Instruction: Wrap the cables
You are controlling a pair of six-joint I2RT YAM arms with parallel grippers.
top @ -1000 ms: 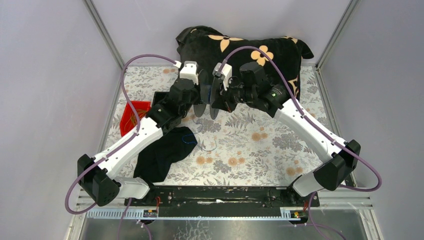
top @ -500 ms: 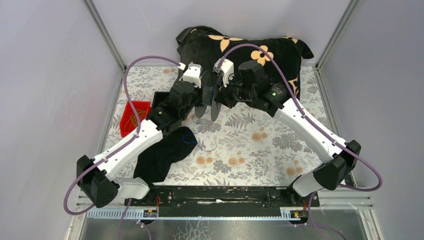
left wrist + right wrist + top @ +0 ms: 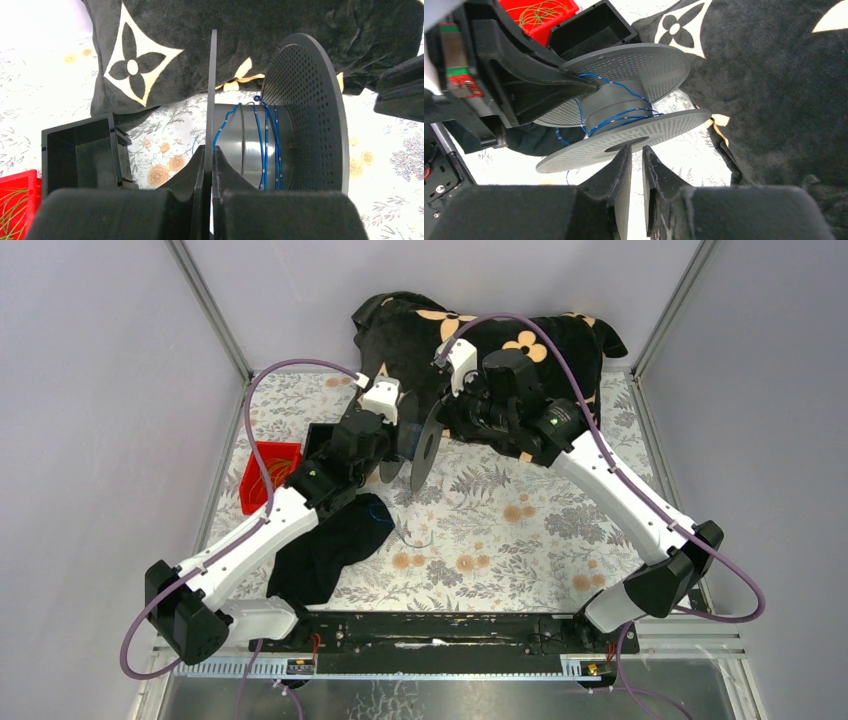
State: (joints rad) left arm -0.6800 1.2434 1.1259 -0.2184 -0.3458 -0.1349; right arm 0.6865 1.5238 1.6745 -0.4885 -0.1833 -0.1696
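**Loose turns, one thin grip: the winding could slip**

From above, the spool (image 3: 424,446) hangs over the far middle of the table (image 3: 520,530), between the two arms and just in front of the black flowered cushion (image 3: 500,335). Its discs stand on edge, so its long axis lies roughly level, running left to right. The left gripper (image 3: 395,445) meets it from the left, and the right gripper (image 3: 441,424) from the right. A blue strand (image 3: 383,510) trails down onto the dark cloth (image 3: 325,550) nearer the bases. That tail could catch on the cloth if the spool turns.

From the left wrist, the left gripper (image 3: 209,150) is closed tight on the thin rim of the left disc. That rim is its only purchase, so to my eye the spool could swing or slide out under a pull. The cables (image 3: 265,145) sit on the hub between the discs, only a few turns, spaced out. They run around the hub, some of them at a slant. A black box (image 3: 80,150) stands on the table to the left.

From the right wrist, the right gripper (image 3: 636,149) has its jaws parted a crack, with nothing visible between them. Its tips sit just beside the rim of the right disc. The blue turns (image 3: 624,117) cross the hub at a slant. With no tension on them they may slacken and unwind. The red bin (image 3: 541,10) lies beyond.
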